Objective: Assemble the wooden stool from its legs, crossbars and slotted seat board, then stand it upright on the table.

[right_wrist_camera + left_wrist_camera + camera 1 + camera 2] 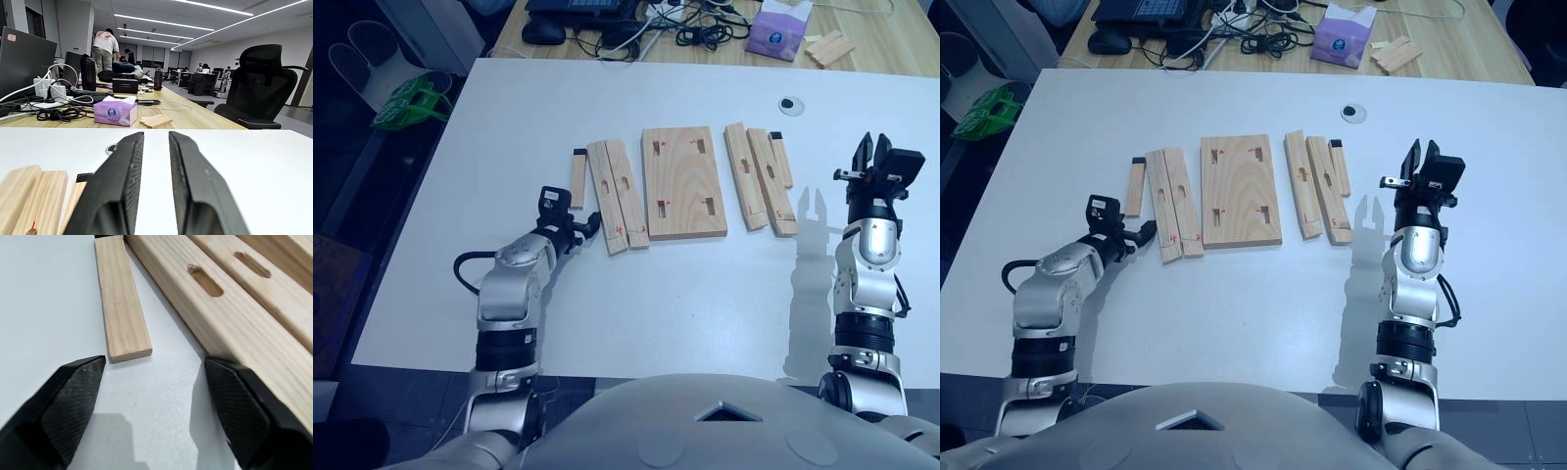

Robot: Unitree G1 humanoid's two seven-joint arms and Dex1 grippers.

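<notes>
Two grippers hold nothing: the left gripper [154,363] is spread wide near the short crossbar [121,298] beside the legs [618,196]; the right gripper [156,139], fingers narrowly parted, is raised right of the flat seat board [683,183].

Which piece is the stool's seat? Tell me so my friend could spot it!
Look along the row of wood on the white table. The seat board sits in the middle, with narrow sticks on both sides. It alone is wide and flat, with four small slots.

Silver rounded arms [867,264] with black joint bands, a looping black cable [458,266], black textured fingers [73,396].
</notes>
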